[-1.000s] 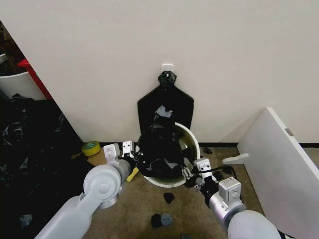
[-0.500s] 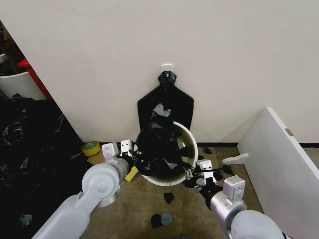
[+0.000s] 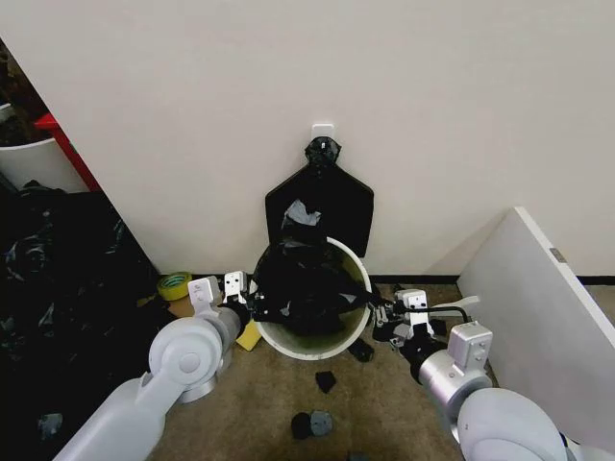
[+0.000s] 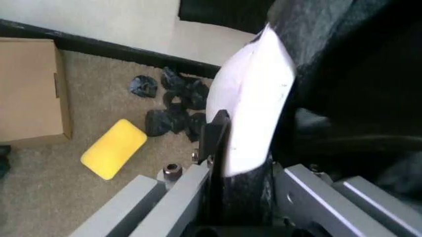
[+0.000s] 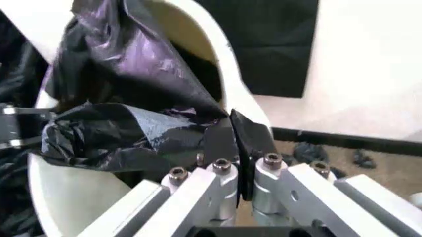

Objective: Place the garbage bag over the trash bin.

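arms: glossy grey-white, round joints | wrists: white blocks, black marks | fingers: grey metal bars, round bolts

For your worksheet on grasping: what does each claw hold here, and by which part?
Both hold the garbage bag. The left claw pinches the bag's edge at the trash bin rim's left side; the right claw is shut on the bag's edge at the right side.

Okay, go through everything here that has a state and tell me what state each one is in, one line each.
garbage bag: bunched over the bin's mouth, pulled out to both sides, not yet spread round the rim.
trash bin: upright against the wall, bare rim showing at the front.
left tool: at the bin's left rim, shut on the bag.
right tool: at the bin's right rim, shut on the bag's edge.
cardboard box: closed, flat on the carpet.
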